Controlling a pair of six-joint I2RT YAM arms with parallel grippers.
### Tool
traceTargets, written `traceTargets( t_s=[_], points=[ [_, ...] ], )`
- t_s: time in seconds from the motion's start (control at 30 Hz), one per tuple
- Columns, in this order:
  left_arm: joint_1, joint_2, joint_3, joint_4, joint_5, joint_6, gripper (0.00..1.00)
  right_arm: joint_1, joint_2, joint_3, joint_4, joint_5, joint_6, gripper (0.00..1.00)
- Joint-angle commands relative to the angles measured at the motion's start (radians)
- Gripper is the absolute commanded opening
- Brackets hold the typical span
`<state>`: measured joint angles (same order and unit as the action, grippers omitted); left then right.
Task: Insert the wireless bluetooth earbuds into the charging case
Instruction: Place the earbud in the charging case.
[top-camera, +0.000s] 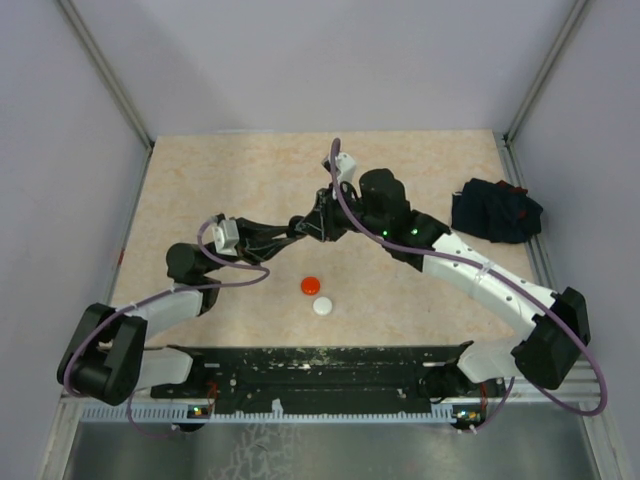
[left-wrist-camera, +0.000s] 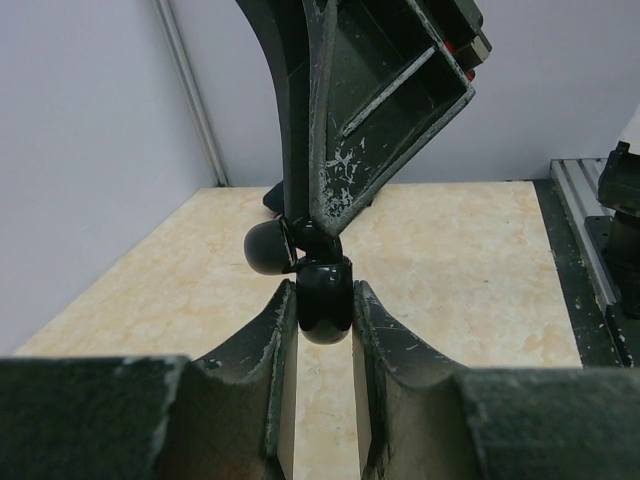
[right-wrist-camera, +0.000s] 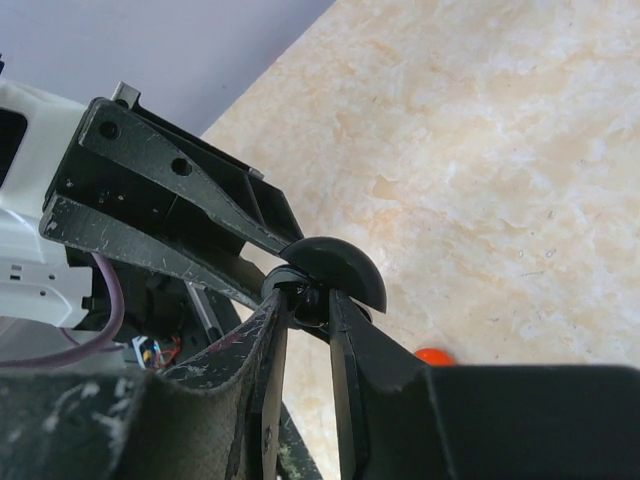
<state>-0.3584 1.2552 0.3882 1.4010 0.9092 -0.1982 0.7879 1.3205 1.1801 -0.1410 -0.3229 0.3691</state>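
Bright, even overhead light; soft faint shadows; wrist-view foregrounds slightly blurred

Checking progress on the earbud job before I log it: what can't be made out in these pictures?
1. Earbuds: none seen in any view; too small from above, or hidden.
2. Inside of the case: wrist views show only its shell; from above the left gripper and right gripper cover it.
3. What the right gripper pinches: its own fingers hide it, right wrist view.
4. Red disc: mostly cut off by a finger, right wrist view.
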Motion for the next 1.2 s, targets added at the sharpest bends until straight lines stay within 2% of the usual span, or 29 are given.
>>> traceTargets(
  t_s=[0.0,0.33,0.9,1.17],
  points=[
    [-0.012,0.018,0.012,0.116,0.035,-0.049,0.00,0.004,0.019,0.043,0.025,-0.076,-0.049,0.24],
    [-0.012,0.049,0.018,0.189,0.087,-0.132,0.00,0.004,0.020,0.107,-0.029,-0.116,-0.191,0.28],
    [-0.015,0.079,0.033,0.268,0.151,-0.225,0.00,0.004,0.040,0.149,-0.028,-0.278,-0.343,0.38],
    [-0.015,0.065,0.024,0.260,0.146,-0.222,0.00,0.004,0.045,0.167,-0.047,-0.253,-0.350,0.40]
  ],
)
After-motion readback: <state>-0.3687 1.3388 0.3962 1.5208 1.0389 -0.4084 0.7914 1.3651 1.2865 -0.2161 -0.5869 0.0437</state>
